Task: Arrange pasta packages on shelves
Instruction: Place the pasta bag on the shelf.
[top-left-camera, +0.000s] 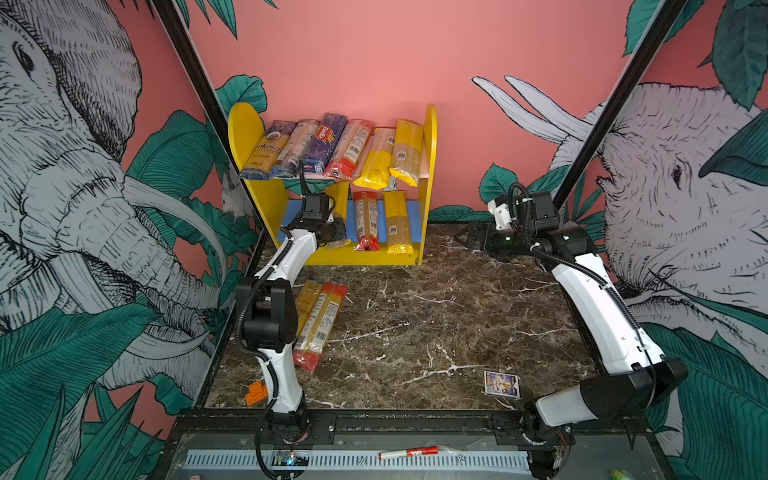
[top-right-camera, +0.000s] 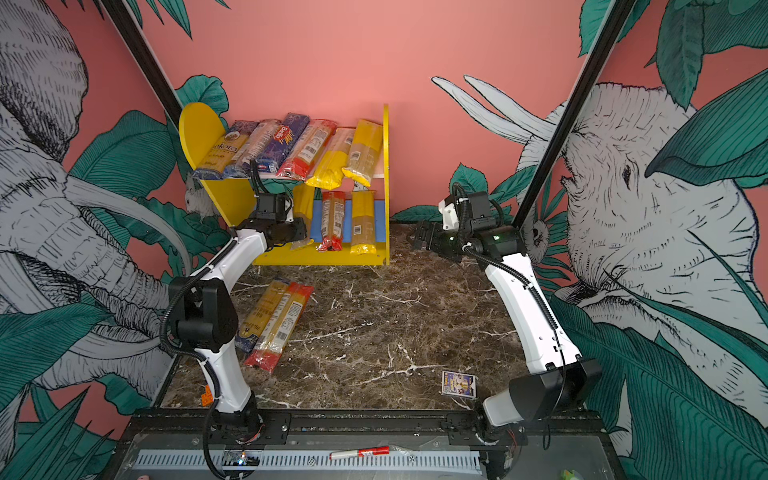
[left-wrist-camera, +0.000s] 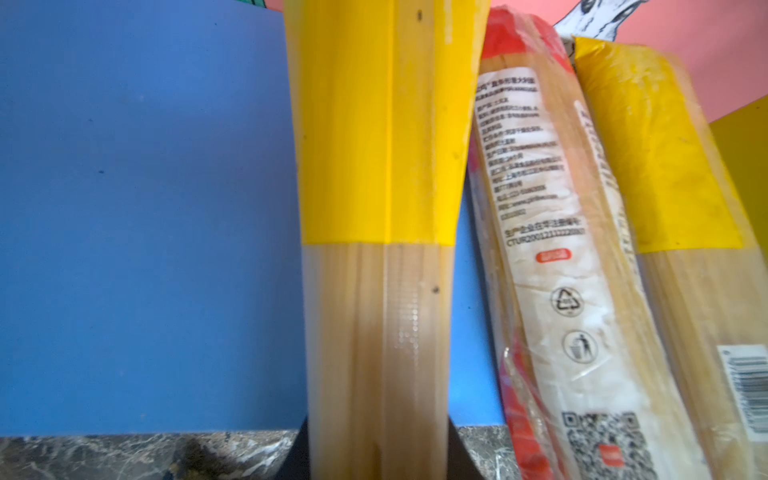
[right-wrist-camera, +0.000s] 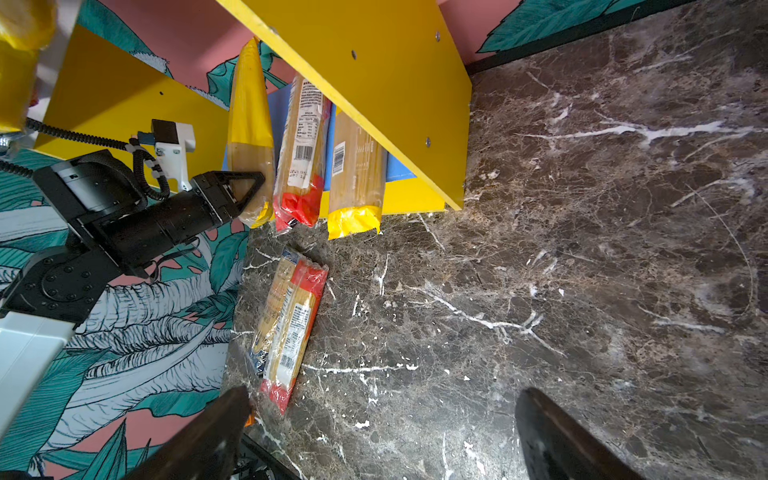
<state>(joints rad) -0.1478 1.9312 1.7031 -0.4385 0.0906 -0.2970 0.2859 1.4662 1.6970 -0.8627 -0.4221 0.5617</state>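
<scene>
At centre left of both top views, the left gripper (top-left-camera: 337, 233) is pinching the clear lower end of a yellow-topped pasta packet (left-wrist-camera: 374, 166), its jaws drawn narrow onto the wrapper. The left wrist view is showing its black fingertips (left-wrist-camera: 297, 455) hugging either side of that packet. The packet is leaning lengthwise on the blue lower board (left-wrist-camera: 145, 208) of the shelves (top-left-camera: 430, 174). It is sitting just beside a red-ended packet (top-left-camera: 365, 224), and a yellow packet (top-left-camera: 397, 224) is lying next along, toward the right side panel. Both neighbours are poking out past the front edge of the board.

Higher up in the unit, in the upper middle of the frame, six more packets (top-left-camera: 332, 145) are leaning side by side in a row. Below and left of centre, two packets (top-left-camera: 318, 324) are lying together on the marble table (top-left-camera: 436, 311), partly behind the left arm.

Right of centre, the right gripper (top-left-camera: 467, 239) is hovering high over the table near the shelves' right panel, its jaws spread wide and gripping nothing. A small card box (top-left-camera: 500, 384) is lying at lower right, and an orange block (top-left-camera: 255, 392) is sitting at lower left.
</scene>
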